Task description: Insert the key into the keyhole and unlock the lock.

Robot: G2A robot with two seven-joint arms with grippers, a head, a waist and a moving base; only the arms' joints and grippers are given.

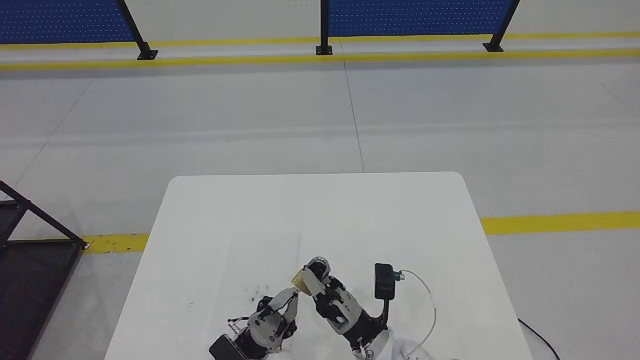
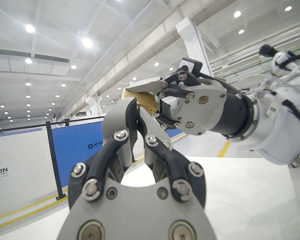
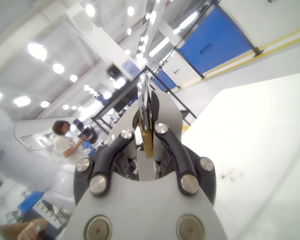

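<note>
A brass padlock (image 1: 301, 280) with a shiny shackle is held above the near part of the white table (image 1: 300, 210), with my right gripper (image 1: 312, 278) shut on it. In the right wrist view the brass body (image 3: 147, 143) sits between the fingers of the right gripper (image 3: 146, 103), shackle pointing away. My left gripper (image 1: 283, 308) stands just beside it, tips against the lock's underside. In the left wrist view the left gripper (image 2: 137, 112) is shut, its tips touching the padlock (image 2: 146, 101) held by the right gripper (image 2: 143, 98). The key is pinched between the left pads and almost wholly hidden.
Both arms hover over the table's near edge, at its middle. Dark specks (image 3: 227, 176) mark the tabletop near the grippers. A black frame (image 1: 30, 250) stands off the table's left side. Blue and white barrier panels (image 1: 420, 0) line the far floor.
</note>
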